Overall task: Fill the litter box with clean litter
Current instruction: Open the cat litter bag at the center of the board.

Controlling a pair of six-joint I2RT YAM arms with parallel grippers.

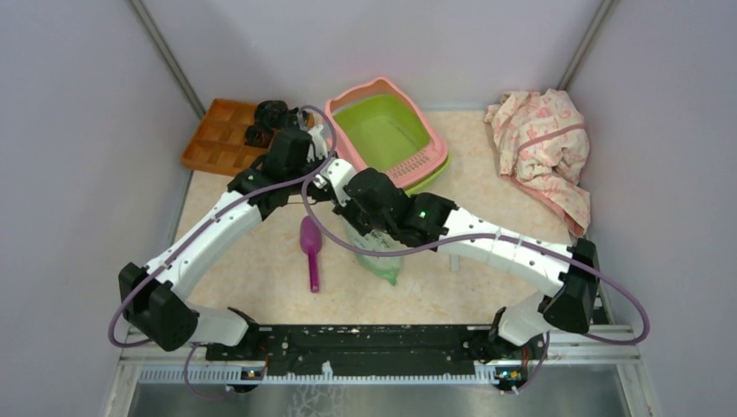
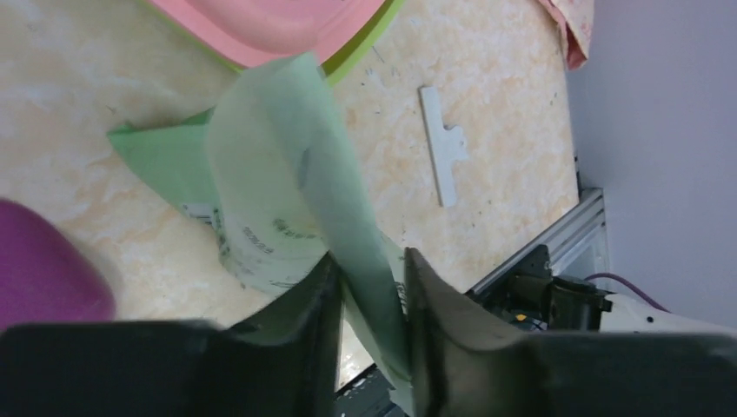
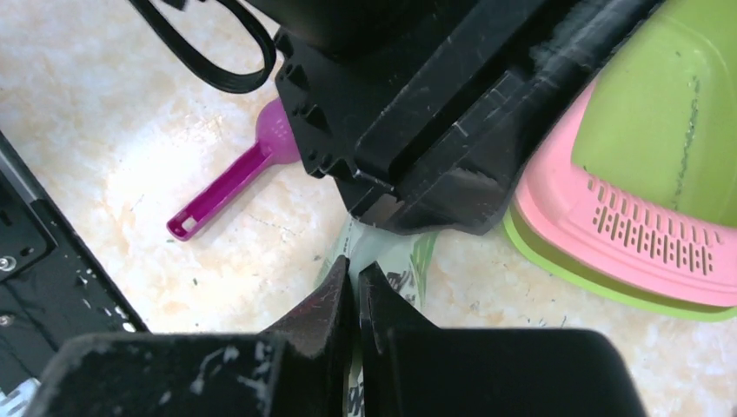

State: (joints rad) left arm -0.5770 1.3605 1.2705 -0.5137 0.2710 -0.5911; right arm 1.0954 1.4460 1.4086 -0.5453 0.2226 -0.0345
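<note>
The litter box (image 1: 382, 130), a lime green basin with a pink rim and slotted grate (image 3: 647, 234), sits at the back centre. No litter shows. A pale green printed bag (image 1: 380, 258) hangs in front of the box, held up off the table under both wrists. My right gripper (image 3: 355, 263) is shut on the bag's thin film (image 3: 401, 261). My left gripper (image 2: 369, 256) straddles an upright flap of the bag (image 2: 278, 174). The flap lies against one finger, and a gap shows at the other.
A purple scoop (image 1: 310, 248) lies on the table left of the bag. An orange-brown compartmented tray (image 1: 228, 135) stands at the back left, and a pink patterned cloth (image 1: 543, 143) at the back right. A small metal strip (image 2: 443, 143) lies near the right arm.
</note>
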